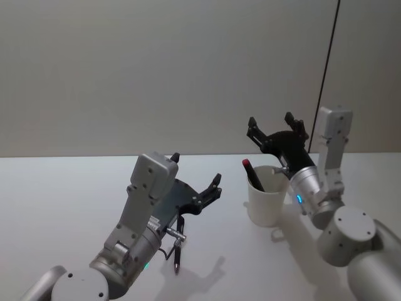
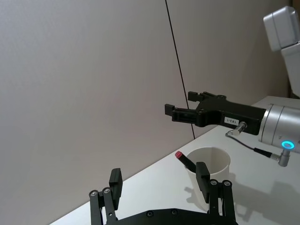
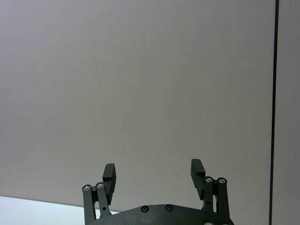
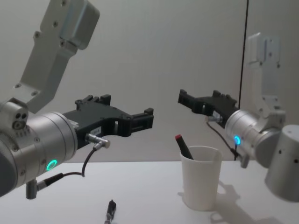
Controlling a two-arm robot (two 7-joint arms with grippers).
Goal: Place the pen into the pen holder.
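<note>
The pen holder (image 1: 268,202) (image 2: 213,163) (image 4: 201,185), a white paper cup, stands upright on the white table right of centre. A dark pen with a red end (image 1: 252,174) (image 2: 184,160) (image 4: 183,145) leans inside it, its red end above the rim. Another dark pen (image 1: 177,253) (image 4: 110,210) lies flat on the table near the front, under my left arm. My left gripper (image 1: 197,169) (image 2: 158,177) (image 4: 125,110) hovers open and empty, left of the cup. Above and just behind the cup, my right gripper (image 1: 270,123) (image 3: 153,169) (image 4: 201,97) (image 2: 181,105) is open and empty.
A plain grey wall rises right behind the table's far edge, with a thin black vertical line (image 1: 326,81) at the right. A bare stretch of white table (image 1: 56,194) lies to the left of my left arm.
</note>
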